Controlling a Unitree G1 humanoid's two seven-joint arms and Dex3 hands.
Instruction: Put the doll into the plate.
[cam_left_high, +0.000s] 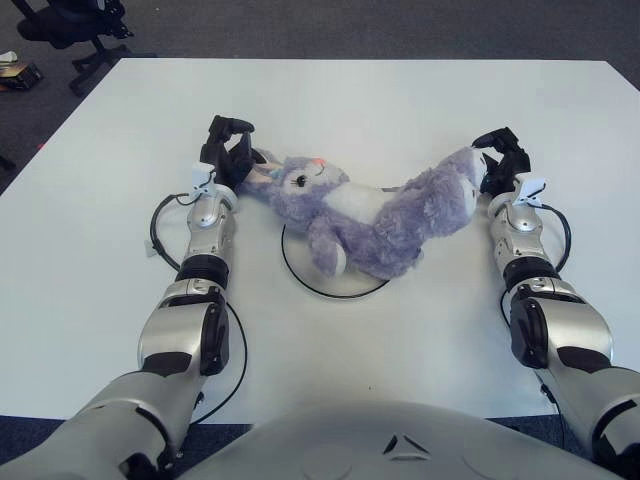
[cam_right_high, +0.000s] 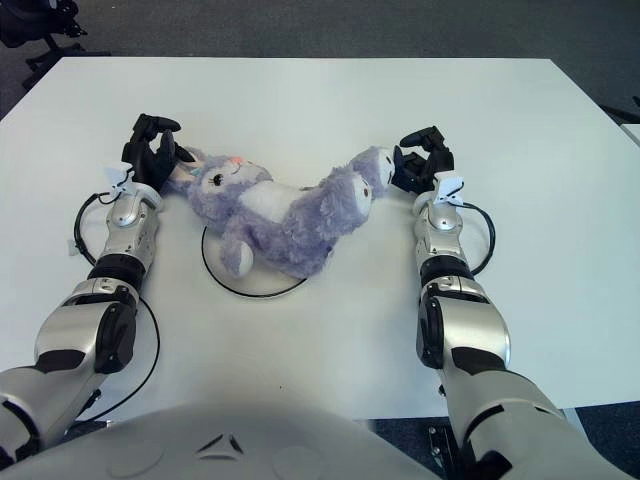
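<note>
Plush bunny (cam_left_high: 365, 215) lies across plate (cam_left_high: 300, 280) on white surface (cam_left_high: 400, 110); left hand (cam_left_high: 228, 152) fingers grip its ears, right hand (cam_left_high: 500, 160) fingers are at its foot.

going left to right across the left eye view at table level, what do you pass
left hand at the doll's ear end → doll, its middle over the plate → right hand at the doll's other end, all on the white table
</note>
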